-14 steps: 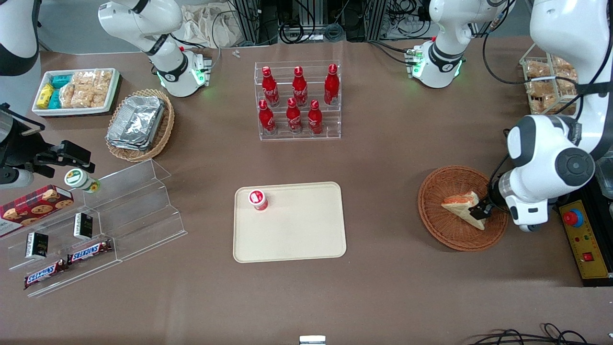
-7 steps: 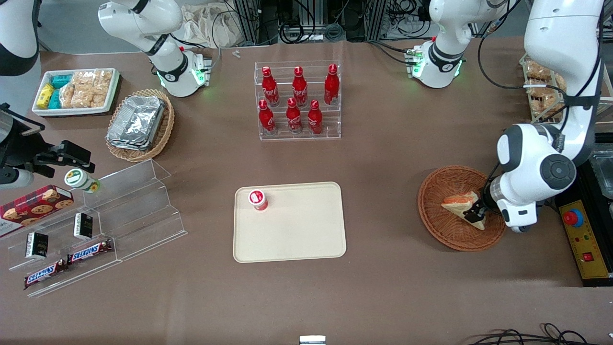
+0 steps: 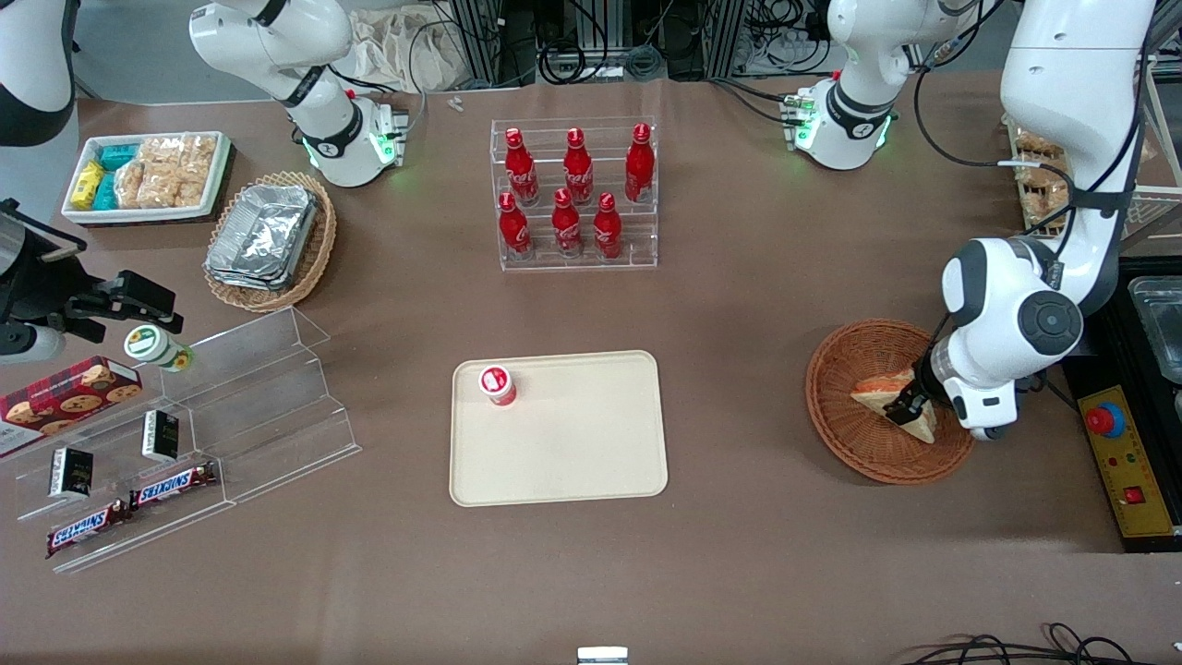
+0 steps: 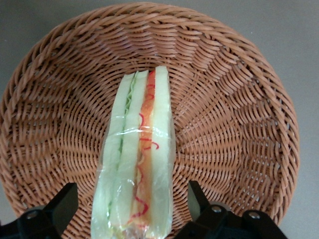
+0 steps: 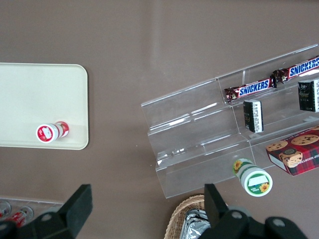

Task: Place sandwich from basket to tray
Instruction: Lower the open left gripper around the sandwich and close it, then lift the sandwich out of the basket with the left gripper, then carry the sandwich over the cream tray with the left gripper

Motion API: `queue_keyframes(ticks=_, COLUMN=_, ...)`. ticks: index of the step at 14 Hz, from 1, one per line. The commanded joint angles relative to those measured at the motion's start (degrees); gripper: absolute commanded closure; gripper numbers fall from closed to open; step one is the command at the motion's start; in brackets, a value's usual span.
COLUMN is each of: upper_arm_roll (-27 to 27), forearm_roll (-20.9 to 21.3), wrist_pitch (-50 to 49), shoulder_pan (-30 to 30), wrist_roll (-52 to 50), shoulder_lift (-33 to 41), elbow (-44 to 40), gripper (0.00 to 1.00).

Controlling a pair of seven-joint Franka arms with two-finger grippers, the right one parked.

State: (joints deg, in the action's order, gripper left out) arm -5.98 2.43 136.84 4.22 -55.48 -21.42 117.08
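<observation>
The sandwich [image 3: 879, 393], a plastic-wrapped wedge of white bread with red-orange and green filling, lies in the round orange-brown wicker basket [image 3: 845, 445] toward the working arm's end of the table. My left gripper [image 3: 909, 405] is down in the basket, open, with one finger on each side of the sandwich [image 4: 137, 159] and a gap showing at both. The fingertips [image 4: 196, 195] stand clear of the wrap, and the gripper [image 4: 130, 199] straddles the wide end above the basket's weave [image 4: 239, 99]. The cream tray [image 3: 572, 453] lies mid-table.
A small red-capped bottle [image 3: 497, 384] stands on the tray's corner. A clear rack of red bottles [image 3: 574, 194] stands farther from the front camera. A yellow control box with a red button [image 3: 1122, 462] sits beside the basket. Acrylic snack shelves [image 3: 185, 434] lie toward the parked arm's end.
The left arm has moved mainly downward, and the gripper has come lower over the sandwich. The sandwich stays in the basket.
</observation>
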Motion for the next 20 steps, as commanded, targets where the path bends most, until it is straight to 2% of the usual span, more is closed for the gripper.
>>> queue_keyframes(ticks=1, upper_arm_roll=-0.3, forearm_roll=0.6, wrist_pitch=3.3, shoulder_pan=0.4, wrist_roll=-4.4, shoulder_lift=0.6, elbow=1.7, gripper=0.86)
queue_keyframes(ticks=2, upper_arm_roll=-0.3, forearm_roll=0.6, wrist_pitch=3.3, shoulder_pan=0.4, wrist_roll=-4.9, shoulder_lift=0.7, elbow=1.4, gripper=1.00)
queue_keyframes(ticks=7, upper_arm_roll=-0.5, forearm_roll=0.7, wrist_pitch=2.0, shoulder_pan=0.2, wrist_roll=-10.8, shoulder_lift=1.4, elbow=-2.4, gripper=1.00)
queue_keyframes(ticks=10, upper_arm_roll=-0.9, forearm_roll=0.9, wrist_pitch=-11.1, shoulder_pan=-0.2, wrist_roll=-10.3, shoulder_lift=3.4, elbow=-9.3, gripper=1.00)
queue_keyframes(ticks=15, upper_arm_roll=-1.9, forearm_roll=0.8, wrist_pitch=-42.0, shoulder_pan=-2.6, wrist_roll=-9.9, shoulder_lift=3.0, elbow=-34.2, gripper=1.00)
queue_keyframes(ticks=17, upper_arm_roll=-2.3, forearm_roll=0.7, wrist_pitch=-47.8, shoulder_pan=-5.4, wrist_roll=-3.7, shoulder_lift=3.0, elbow=-40.9, gripper=1.00)
queue_keyframes(ticks=20, upper_arm_roll=-2.4, forearm_roll=1.6, wrist_pitch=-47.6, shoulder_pan=-13.2, wrist_roll=7.7, shoulder_lift=2.0, elbow=-45.1, gripper=1.00)
